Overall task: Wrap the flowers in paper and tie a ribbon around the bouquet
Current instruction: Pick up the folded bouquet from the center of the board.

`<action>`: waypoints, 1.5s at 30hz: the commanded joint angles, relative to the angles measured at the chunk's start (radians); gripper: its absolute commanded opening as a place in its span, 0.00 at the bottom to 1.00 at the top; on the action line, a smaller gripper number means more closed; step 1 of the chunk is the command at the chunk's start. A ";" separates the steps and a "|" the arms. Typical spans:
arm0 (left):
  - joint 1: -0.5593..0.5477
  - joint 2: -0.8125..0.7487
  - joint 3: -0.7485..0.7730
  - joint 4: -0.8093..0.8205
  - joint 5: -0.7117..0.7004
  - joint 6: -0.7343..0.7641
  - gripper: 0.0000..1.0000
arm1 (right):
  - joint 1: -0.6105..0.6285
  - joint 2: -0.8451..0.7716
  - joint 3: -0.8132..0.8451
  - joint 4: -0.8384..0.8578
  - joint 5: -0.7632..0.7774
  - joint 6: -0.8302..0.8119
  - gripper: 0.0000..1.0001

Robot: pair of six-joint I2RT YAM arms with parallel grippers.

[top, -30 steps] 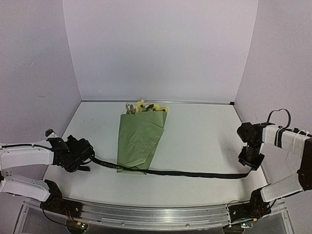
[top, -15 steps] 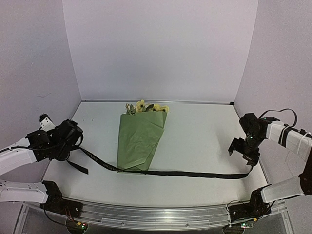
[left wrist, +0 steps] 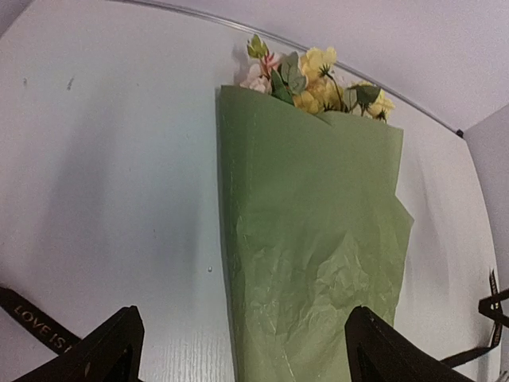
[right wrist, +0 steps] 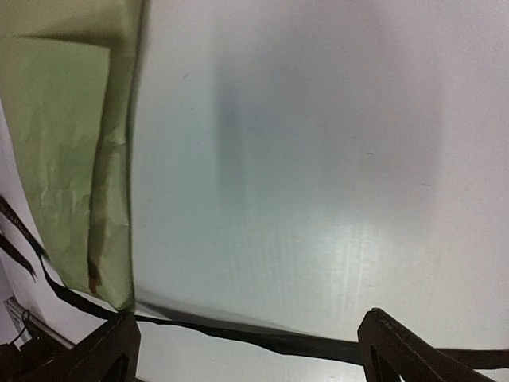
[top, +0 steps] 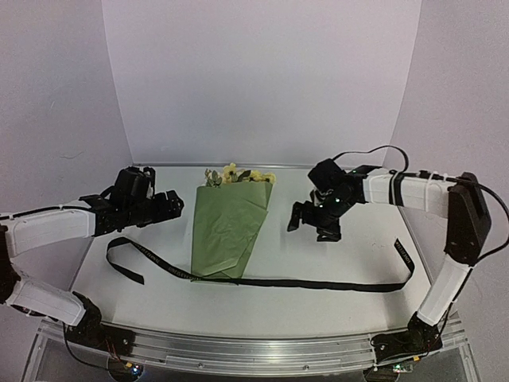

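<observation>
Black ribbon [top: 318, 282] lay slack, let go, at the narrow end of the bouquet [top: 229, 227]. My left gripper [top: 171, 205] and right gripper [top: 312, 229], both wide open and empty, had swung in beside it. Tying not done.

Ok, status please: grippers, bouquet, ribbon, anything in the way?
Both open, empty: left gripper and right gripper flank bouquet. Untied ribbon slack on table, at bouquet's narrow end. Nothing blocking.

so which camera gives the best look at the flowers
The left wrist view: the pale yellow and cream blossoms with green leaves sit close and sharp above the olive-green paper cone. Top external shows them only as a small cluster at the cone's far end. Right wrist shows none, just paper and black ribbon.
</observation>
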 commanded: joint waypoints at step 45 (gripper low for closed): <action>0.142 0.498 0.036 0.335 0.673 -0.157 0.70 | 0.122 0.542 0.431 0.301 -0.103 0.273 0.09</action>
